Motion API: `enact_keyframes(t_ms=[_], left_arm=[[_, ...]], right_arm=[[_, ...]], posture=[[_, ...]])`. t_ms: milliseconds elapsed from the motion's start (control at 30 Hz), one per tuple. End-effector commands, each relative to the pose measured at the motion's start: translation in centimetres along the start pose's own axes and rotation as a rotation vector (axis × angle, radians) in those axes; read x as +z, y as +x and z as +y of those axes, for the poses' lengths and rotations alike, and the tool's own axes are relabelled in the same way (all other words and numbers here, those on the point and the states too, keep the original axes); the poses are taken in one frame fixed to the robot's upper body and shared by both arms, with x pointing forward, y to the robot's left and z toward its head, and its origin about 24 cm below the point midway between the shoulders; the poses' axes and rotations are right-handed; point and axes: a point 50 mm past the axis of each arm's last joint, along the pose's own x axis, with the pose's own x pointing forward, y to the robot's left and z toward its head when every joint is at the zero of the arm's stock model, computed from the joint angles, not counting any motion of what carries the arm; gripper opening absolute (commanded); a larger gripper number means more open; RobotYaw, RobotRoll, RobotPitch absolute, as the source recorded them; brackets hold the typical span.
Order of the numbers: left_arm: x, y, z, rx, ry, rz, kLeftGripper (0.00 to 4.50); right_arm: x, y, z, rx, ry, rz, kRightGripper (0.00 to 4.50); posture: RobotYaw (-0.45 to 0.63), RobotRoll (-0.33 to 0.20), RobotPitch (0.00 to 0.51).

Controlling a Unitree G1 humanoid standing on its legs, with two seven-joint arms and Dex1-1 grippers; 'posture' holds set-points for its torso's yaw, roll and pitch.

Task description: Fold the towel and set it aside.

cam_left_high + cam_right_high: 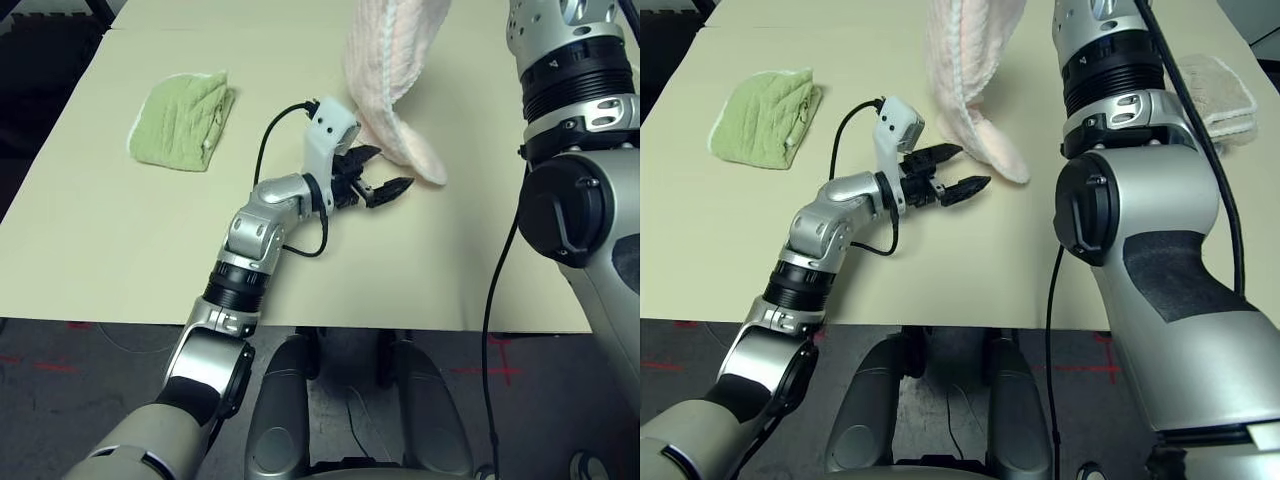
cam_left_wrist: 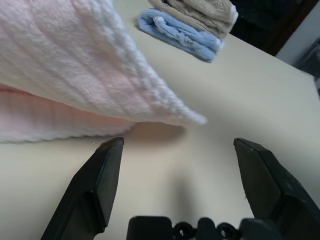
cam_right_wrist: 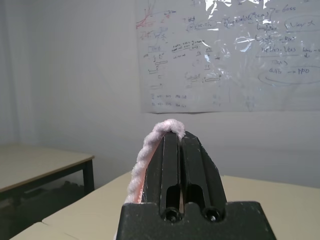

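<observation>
Pink terry towel hangs from my right gripper, fingers pinched tight on its edge, lower end draped onto the table. My left gripper sits low with fingers spread wide, holding nothing, towel tip just at its 3 o'clock. Green folded towel lies well off at 9 o'clock.

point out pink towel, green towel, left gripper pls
pink towel (image 1: 385,90), left eye view: on the hanging cloth, mid-drape above the table.
green towel (image 1: 185,120), left eye view: middle of the folded bundle.
left gripper (image 1: 378,170), left eye view: midway between the open black fingertips, beside the pink towel's lower end.
</observation>
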Motion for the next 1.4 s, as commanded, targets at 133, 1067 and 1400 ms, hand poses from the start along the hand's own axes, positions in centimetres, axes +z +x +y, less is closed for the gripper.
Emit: enact_keyframes(t_ms=[133,1067,1400], left_arm=[[0.7,0.9,-0.3,0.043,-0.139,-0.031,4.47],[-0.1,6.1,-2.7,0.102,-0.685,-0.019,4.47],[0.9,7.7,-4.1,0.058,-0.75,-0.058,4.47]], right_arm=[[1.2,0.5,0.1,0.01,-0.014,-0.049,0.0],[1.4,0.4,-0.1,0.011,-0.031,-0.055,0.0],[1.3,0.4,-0.2,0.01,-0.038,-0.047,0.0]], posture=[[0.08,0.0,0.359],[0.07,0.0,0.359],[0.06,0.0,0.362]])
